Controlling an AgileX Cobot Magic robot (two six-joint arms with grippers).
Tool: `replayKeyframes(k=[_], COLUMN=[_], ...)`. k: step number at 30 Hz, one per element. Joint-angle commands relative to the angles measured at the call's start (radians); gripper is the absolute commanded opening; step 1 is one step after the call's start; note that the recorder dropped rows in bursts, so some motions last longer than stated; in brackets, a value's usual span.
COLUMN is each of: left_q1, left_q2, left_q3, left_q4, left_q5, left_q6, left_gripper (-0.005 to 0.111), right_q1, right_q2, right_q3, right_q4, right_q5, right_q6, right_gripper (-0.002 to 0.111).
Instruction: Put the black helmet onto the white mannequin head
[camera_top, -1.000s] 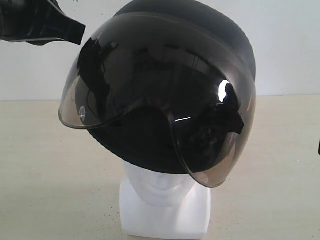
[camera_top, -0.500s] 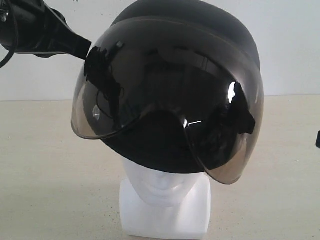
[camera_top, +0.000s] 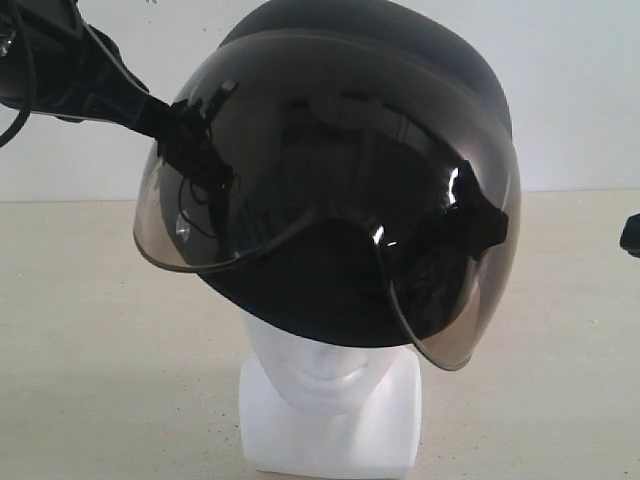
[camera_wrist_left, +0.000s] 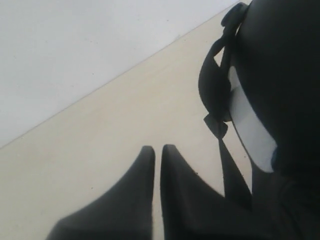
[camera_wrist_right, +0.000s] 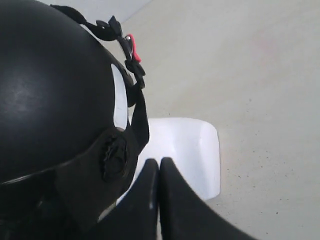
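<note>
The helmet sits on the head, covering it down past the nose, so that only the mouth, the chin and the blocky neck show under the rim. The head stands upright on the beige table, in front of a white wall. The smoky visor hangs askew across the front, its lower edge dropping further on the right of the exterior view than on the left. The left gripper is closed, with only a thin slit between its two dark fingers and nothing between them; its tips are just beside the helmet's side and a dangling strap. In the exterior view it reaches in from the upper left and shows through the visor; whether it touches the shell I cannot tell. The right gripper is closed too, fingers pressed together and empty, close beside the helmet's other side, above the white neck base. A strap there carries a small red clip.
</note>
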Motion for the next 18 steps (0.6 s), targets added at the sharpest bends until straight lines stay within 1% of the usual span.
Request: replayKeyframes(k=[1, 10, 18], left_q1=[0.001, 0.001, 0.001], left_q2=[0.006, 0.024, 0.036], left_q3=[-0.007, -0.007, -0.007], left_q4=[0.021, 0.019, 0.032], left_q5=[0.008, 0.006, 0.008], left_q6=[-0.011, -0.013, -0.019], left_gripper=[0.004, 0.004, 0.004], right_q1=[0.006, 0.115, 0.181], right_q2=[0.050, 0.181, 0.246], right_q3=[-0.008, -0.008, -0.008], right_q4=[0.071, 0.083, 0.131], right_q5=[0.008, -0.050, -0.125], right_q6=[-0.014, -0.018, -0.018], right_gripper=[0.000, 0.000, 0.000])
